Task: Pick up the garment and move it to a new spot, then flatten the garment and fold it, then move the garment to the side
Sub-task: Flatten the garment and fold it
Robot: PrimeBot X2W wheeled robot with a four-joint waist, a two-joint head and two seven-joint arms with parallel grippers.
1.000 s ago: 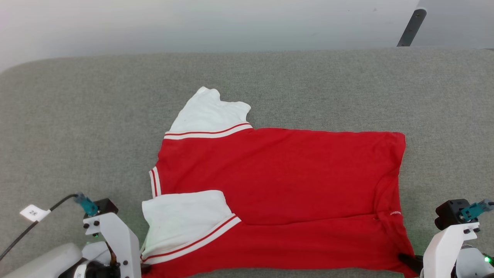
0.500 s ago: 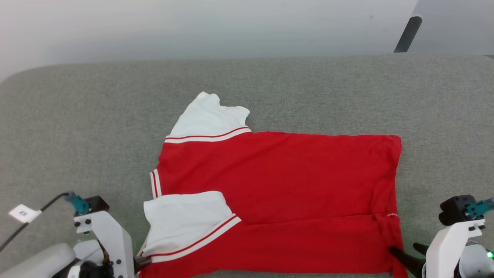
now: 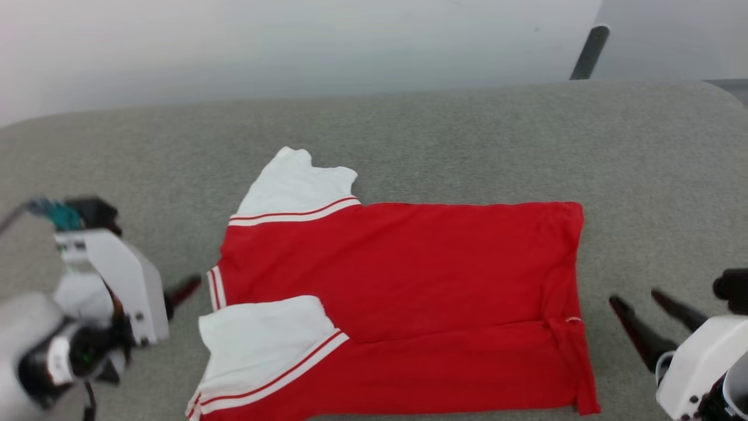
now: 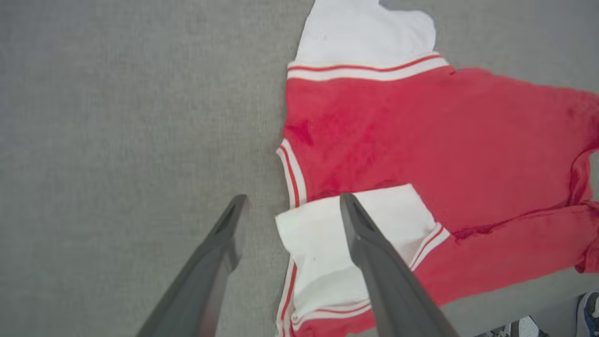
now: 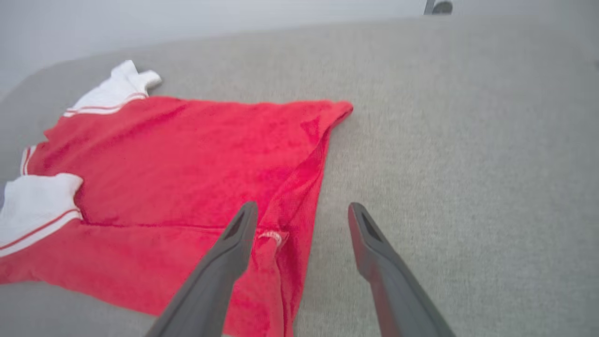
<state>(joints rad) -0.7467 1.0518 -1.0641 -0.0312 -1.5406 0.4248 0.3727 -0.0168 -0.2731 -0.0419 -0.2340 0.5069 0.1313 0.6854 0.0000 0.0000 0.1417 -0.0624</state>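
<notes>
The garment (image 3: 403,269) lies spread on the grey padded surface, red with white sleeve panels and striped trim. Its near long edge is folded over onto the body, and the near sleeve (image 3: 263,339) rests on top. My left gripper (image 3: 187,287) hovers just left of the collar end, open and holding nothing. In the left wrist view the garment (image 4: 421,131) lies under the open left gripper (image 4: 293,199). My right gripper (image 3: 634,296) stands open right of the hem, apart from the cloth. The right wrist view has the right gripper (image 5: 303,206) above the hem corner of the garment (image 5: 187,154).
The grey padded surface (image 3: 467,134) stretches well beyond the cloth on the left, right and far sides. A dark pole (image 3: 587,52) rises behind its far right corner. A shoe (image 4: 587,309) shows past the near edge in the left wrist view.
Both grippers have opened and let go of the garment's near edge. The left one has risen and moved off to the left, the right one off to the right. The head camera has shifted.
</notes>
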